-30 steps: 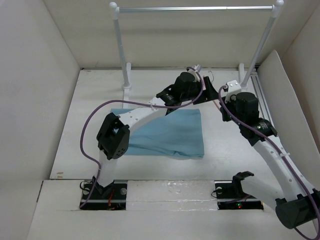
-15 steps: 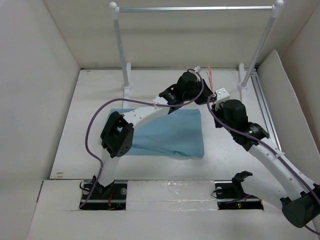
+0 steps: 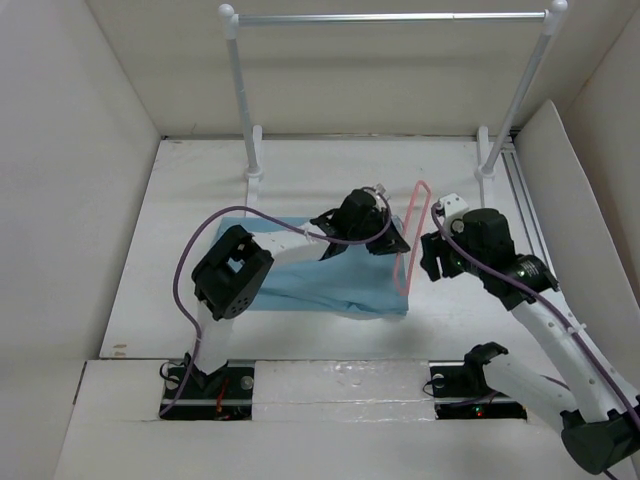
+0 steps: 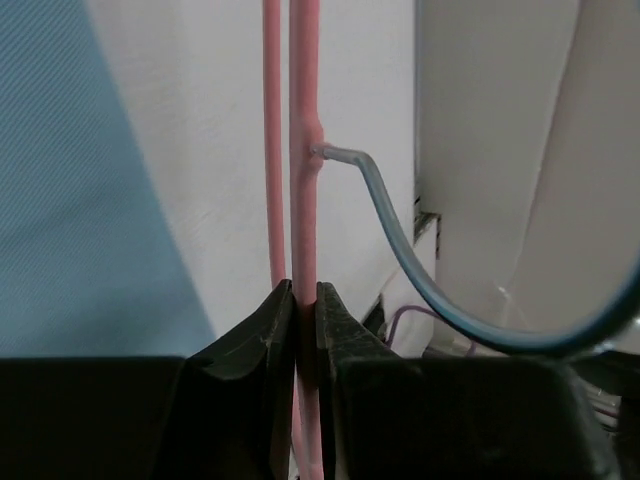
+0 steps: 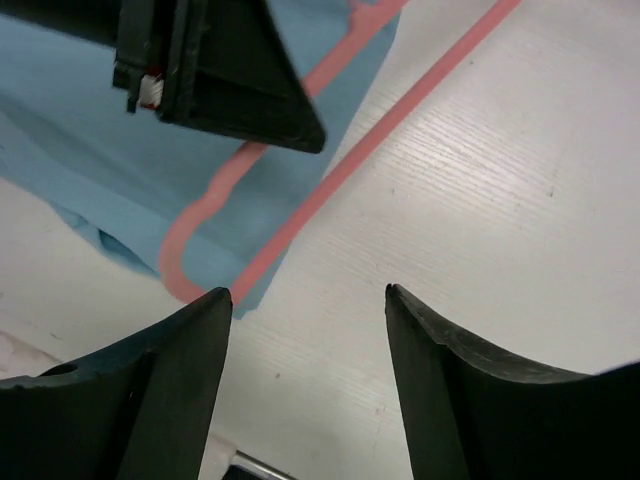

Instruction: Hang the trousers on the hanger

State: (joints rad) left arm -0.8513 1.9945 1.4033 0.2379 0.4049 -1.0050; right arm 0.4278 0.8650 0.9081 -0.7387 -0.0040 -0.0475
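While left tool [image 4: 305, 300] clamps hanger [image 4: 304, 150] | right tool [image 5: 308, 300] apart beside it | trousers [image 3: 340, 282] beneath

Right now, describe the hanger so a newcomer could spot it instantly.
On the table before the garment rail, find the light-blue trousers. The hanger sits at their right edge, pinched by the left gripper. It's the only pink thing: a thin outline with a metal hook.

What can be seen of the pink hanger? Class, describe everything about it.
The hanger is a thin pink rod, plastic-looking, bent into a loop with rounded corners, with a grey metal hook. The left gripper, shut, pinches it near the hook. One rounded corner lies over the edge of the trousers; the rest is over the table.
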